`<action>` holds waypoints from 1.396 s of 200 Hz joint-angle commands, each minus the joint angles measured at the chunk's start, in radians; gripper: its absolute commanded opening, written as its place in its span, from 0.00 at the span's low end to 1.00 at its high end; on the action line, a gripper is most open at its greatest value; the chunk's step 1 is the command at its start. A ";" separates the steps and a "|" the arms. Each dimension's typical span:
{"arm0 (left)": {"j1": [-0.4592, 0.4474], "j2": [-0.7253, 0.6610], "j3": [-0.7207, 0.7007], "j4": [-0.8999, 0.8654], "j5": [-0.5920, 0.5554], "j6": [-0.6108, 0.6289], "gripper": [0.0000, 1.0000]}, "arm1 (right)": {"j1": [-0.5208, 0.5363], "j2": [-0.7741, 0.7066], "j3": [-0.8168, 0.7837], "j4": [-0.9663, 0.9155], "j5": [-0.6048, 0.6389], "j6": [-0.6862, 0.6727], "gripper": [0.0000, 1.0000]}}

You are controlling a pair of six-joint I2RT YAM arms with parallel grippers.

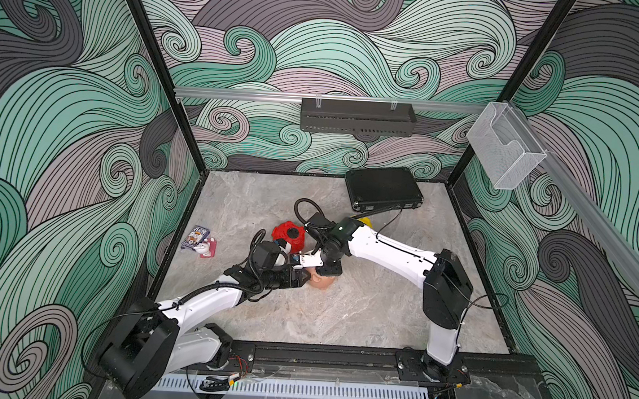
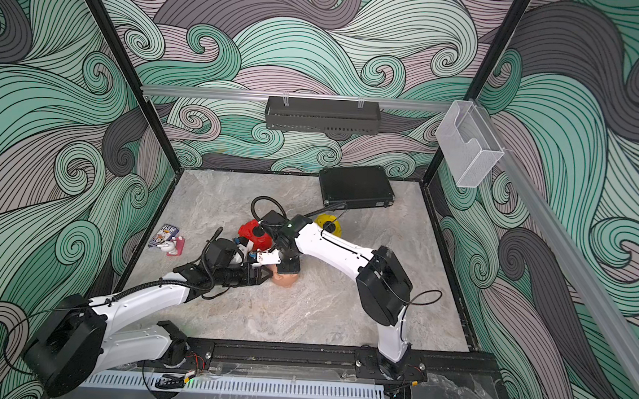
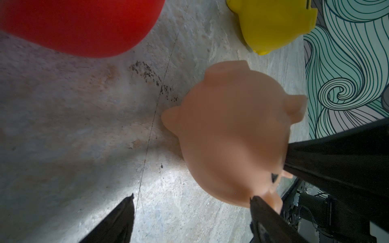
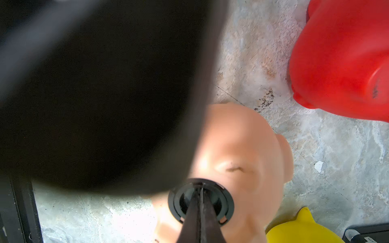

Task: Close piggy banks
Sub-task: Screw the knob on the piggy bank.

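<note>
Lying near the middle of the grey marbled tabletop (image 1: 342,314), the peach-pink piggy bank (image 1: 323,281) is seen belly-up in both top views, between the two arm ends. No brand or legible writing can be made out anywhere; a small patterned card pack (image 1: 195,237) near the table's left edge carries print too small to read, and beside it lies a small pink-and-white object (image 1: 207,248) that cannot be identified.

Three piggy banks are counted: the peach-pink one, the red piggy bank (image 1: 289,236) just behind it, and the yellow piggy bank (image 2: 328,223) farther back, partly hidden by the right arm. One black round plug (image 4: 201,199) is seen in the right wrist view, seated on the peach-pink pig's belly. One black rectangular case (image 1: 384,189) lies toward the back of the table. Two arms are present.

The right gripper (image 4: 201,197) is pressed together, its tips set down into the plug's recess. The left gripper (image 3: 191,202) is spread wide, one fingertip against the peach-pink pig's side and the other apart from it over bare table; nothing is pinched.

The enclosure walls are covered in swirling teal, lilac and grey wave patterns. A black perforated tray (image 1: 358,117) hangs on the back rail, and a white wire-mesh holder (image 1: 504,146) is fixed to the right-hand rail.
</note>
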 commanded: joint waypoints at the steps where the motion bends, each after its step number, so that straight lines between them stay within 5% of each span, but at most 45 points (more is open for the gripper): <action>1: 0.006 0.011 0.011 0.047 0.025 -0.012 0.86 | -0.006 0.066 -0.041 0.007 -0.008 0.047 0.00; 279: 0.006 0.050 0.006 0.084 0.047 -0.028 0.86 | -0.031 -0.003 -0.091 0.130 0.031 0.418 0.00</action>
